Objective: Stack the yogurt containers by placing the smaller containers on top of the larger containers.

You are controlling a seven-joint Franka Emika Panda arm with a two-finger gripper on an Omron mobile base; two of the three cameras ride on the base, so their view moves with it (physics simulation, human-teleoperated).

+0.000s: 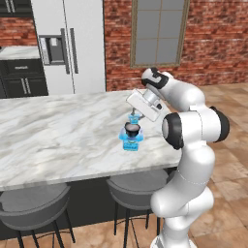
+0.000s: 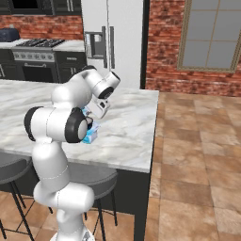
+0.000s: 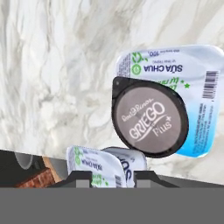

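While our hand (image 3: 113, 177) pinched the tiny tub (image 3: 94, 168) above the dark cup (image 1: 131, 128) stacked on the larger tub (image 1: 131, 141) on the table (image 1: 58, 131), we judged it light (thin-walled, best held by its sides)

Three cameras: two behind the arm, one on the hand.
Left base view: from behind-left, looking forward and down over the marble counter (image 1: 58, 131), arm (image 1: 189, 145) at lower right, mid distance. Right base view: from behind-right, same counter (image 2: 127, 127), arm (image 2: 61, 141) at lower left. Shared: counter, arm, fridge (image 1: 72, 43) (image 2: 113, 37), brick wall (image 1: 213, 38) (image 2: 164, 42). Hand view: close, looking down on the stacked yogurt containers (image 3: 151, 116) and the marble.
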